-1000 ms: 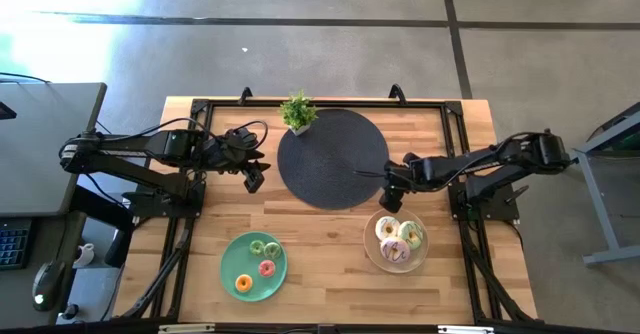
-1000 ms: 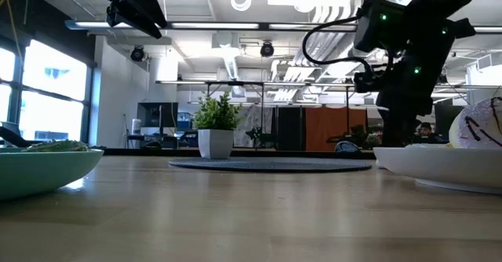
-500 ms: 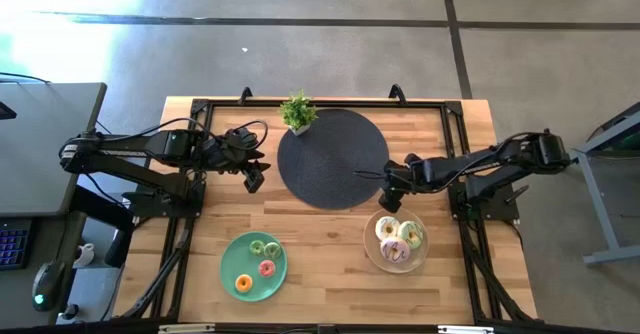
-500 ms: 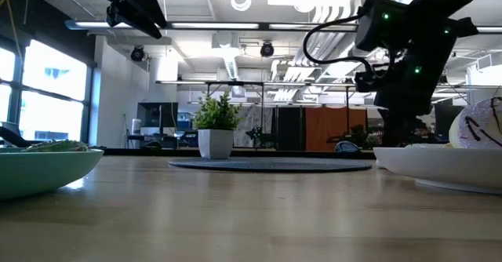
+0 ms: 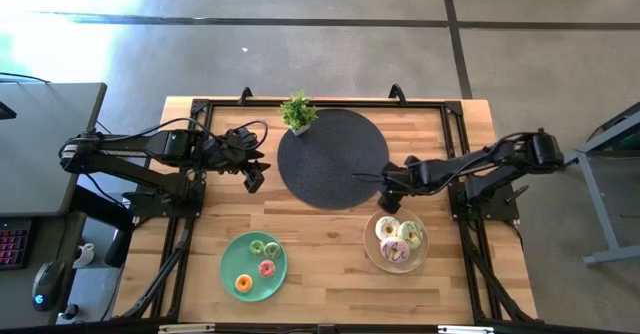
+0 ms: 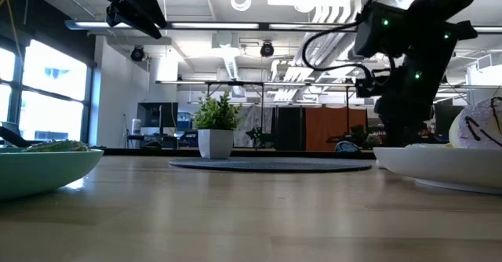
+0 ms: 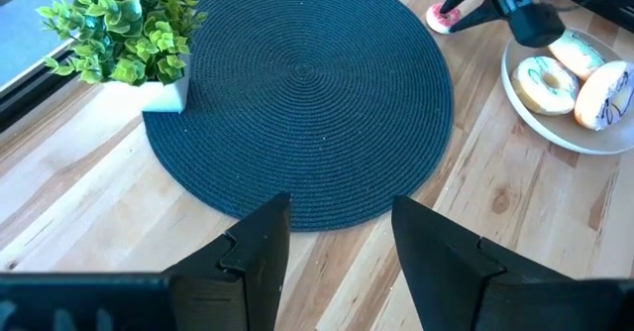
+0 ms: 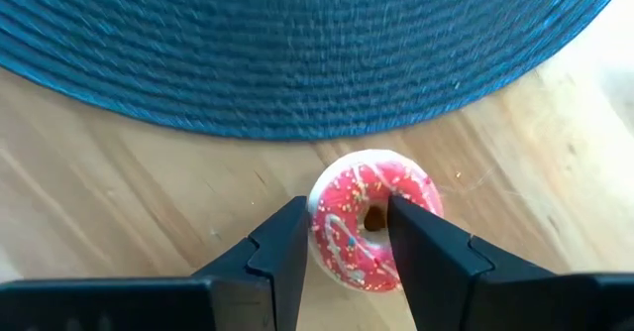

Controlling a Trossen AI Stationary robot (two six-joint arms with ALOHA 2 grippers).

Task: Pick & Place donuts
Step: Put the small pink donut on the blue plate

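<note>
A pink-iced donut with sprinkles [image 8: 347, 242] sits between my right gripper's [image 8: 347, 212] fingers, over bare wood beside the dark round mat [image 5: 332, 159]. It also shows in the left wrist view as the pink donut [image 7: 442, 16]. My right gripper [image 5: 388, 200] is part open over it, between the mat and the pale plate [image 5: 372, 252]. That plate bears three larger donuts [image 5: 398, 240]. Several mini donuts [image 5: 262, 259] lie on the green plate [image 5: 228, 259]. My left gripper [image 5: 254, 181] waits, open, raised at the mat's left side. My right gripper is part open over one side of the pink donut's ring [image 8: 342, 240]. One finger [image 8: 287, 247] stands against the outer rim and the other finger [image 8: 421, 252] stands over the hole. The fingers come from above. The donut lies flat, icing up; whether it rests on the wood I cannot tell.
A small potted plant [image 5: 297, 112] stands at the mat's far left rim. The black frame rails [image 5: 460, 164] run along both sides of the table. Bare wood lies between the two plates [image 5: 325, 259] and along the near edge.
My right arm has lowered a little, keeping its gripper part open over the spot beside the mat. The left arm and the plates have kept still.
</note>
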